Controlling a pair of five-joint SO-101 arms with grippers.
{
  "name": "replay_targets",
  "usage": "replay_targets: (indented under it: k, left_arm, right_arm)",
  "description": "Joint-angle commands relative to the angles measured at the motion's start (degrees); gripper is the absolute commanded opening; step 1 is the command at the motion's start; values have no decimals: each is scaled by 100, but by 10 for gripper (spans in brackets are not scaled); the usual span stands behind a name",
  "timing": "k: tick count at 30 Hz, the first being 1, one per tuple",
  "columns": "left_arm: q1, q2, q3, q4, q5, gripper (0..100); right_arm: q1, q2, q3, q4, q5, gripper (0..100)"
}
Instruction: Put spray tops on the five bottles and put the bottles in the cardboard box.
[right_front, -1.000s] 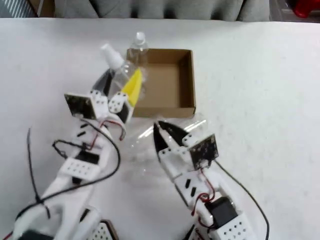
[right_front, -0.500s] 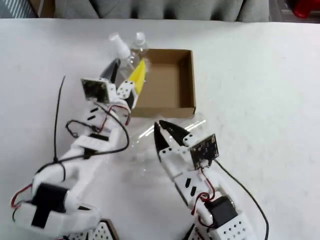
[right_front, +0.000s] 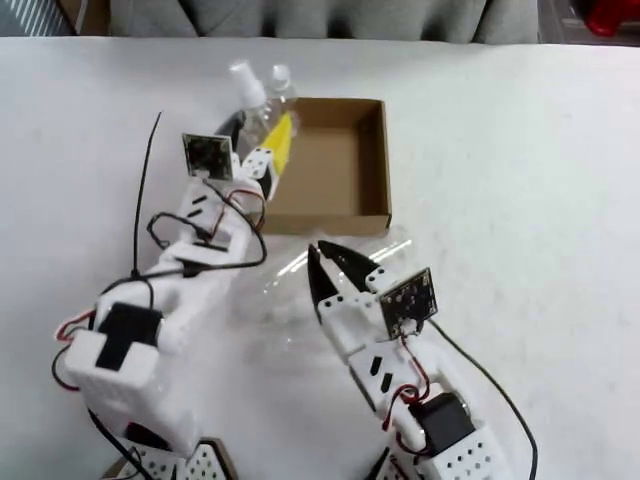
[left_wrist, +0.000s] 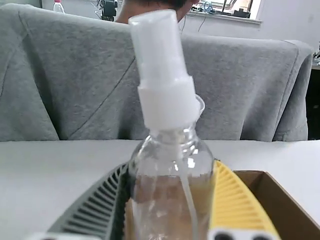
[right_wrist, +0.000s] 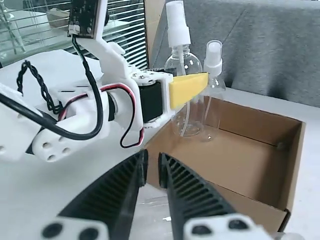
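Note:
My left gripper (right_front: 252, 135) is shut on a clear bottle (right_front: 252, 108) with a white spray top (right_front: 243, 78), held nearly upright over the far left corner of the cardboard box (right_front: 384, 160). In the left wrist view the bottle (left_wrist: 167, 195) stands between the grey and yellow fingers, spray top (left_wrist: 162, 75) on. A second capped bottle (right_front: 279, 88) stands right beside it at that corner; whether it is inside the box (right_wrist: 240, 160) I cannot tell. My right gripper (right_front: 320, 250) rests on the table in front of the box, its black fingers (right_wrist: 120, 192) almost together with nothing between them.
Crumpled clear plastic film (right_front: 290, 268) lies on the white table around the right gripper. A grey sofa (right_front: 300, 15) runs along the table's far edge. The box floor (right_front: 335, 175) is bare. Open table stretches to the right of the box.
The left arm has carried the bottle toward the far side, from tilted beside the box's left wall to nearly upright at its far left corner. The right arm has stayed still.

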Motion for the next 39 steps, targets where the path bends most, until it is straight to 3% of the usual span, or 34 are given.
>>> replay_targets:
  k: [1,12,19,39]
  left_arm:
    - [-119,207,-615,-193,-53,24]
    - [-84,620,-862,-193,-53,26]
    - [-75,637,-800,-149,-9,155]
    - [-101,1411,-1284,-185,-53,125]
  right_arm:
    - [57,-57,-325,-22,44,15]
    - [57,-57,-325,-22,44,15]
    - [66,-57,-325,-4,44,15]
    - [40,-57,-325,-4,44,15]
